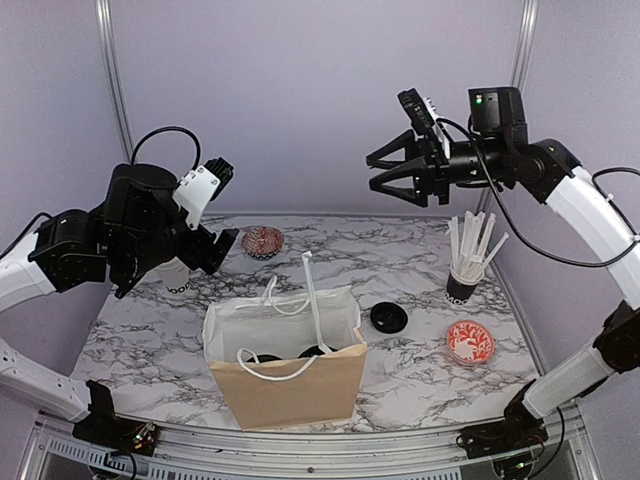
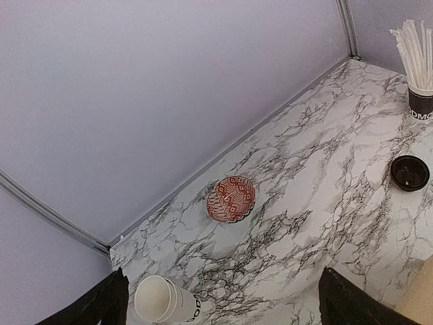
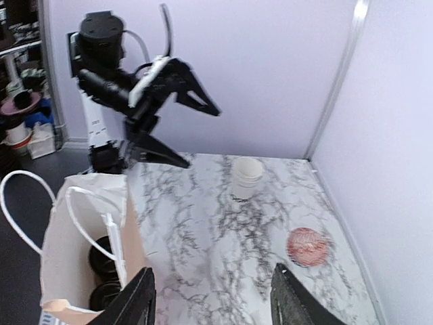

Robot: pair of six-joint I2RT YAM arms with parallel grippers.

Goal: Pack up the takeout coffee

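Two takeout coffee cups stand inside the open brown paper bag [image 1: 285, 385]; only their black lids [image 1: 265, 357] [image 1: 316, 351] show, also in the right wrist view [image 3: 105, 256]. A stack of white lidless cups [image 1: 180, 283] [image 2: 162, 300] [image 3: 245, 177] stands at the back left. My left gripper [image 1: 185, 262] [image 2: 223, 313] is open and empty high above the table. My right gripper [image 1: 385, 172] [image 3: 213, 306] is open and empty, raised high over the back right.
A loose black lid [image 1: 388, 317] [image 2: 409, 172] lies right of the bag. A dark cup of white sticks [image 1: 463, 275] [image 2: 419, 101] stands at the right. One red-patterned bowl [image 1: 262, 241] [image 2: 231, 198] sits at the back, another [image 1: 470, 342] at the right front.
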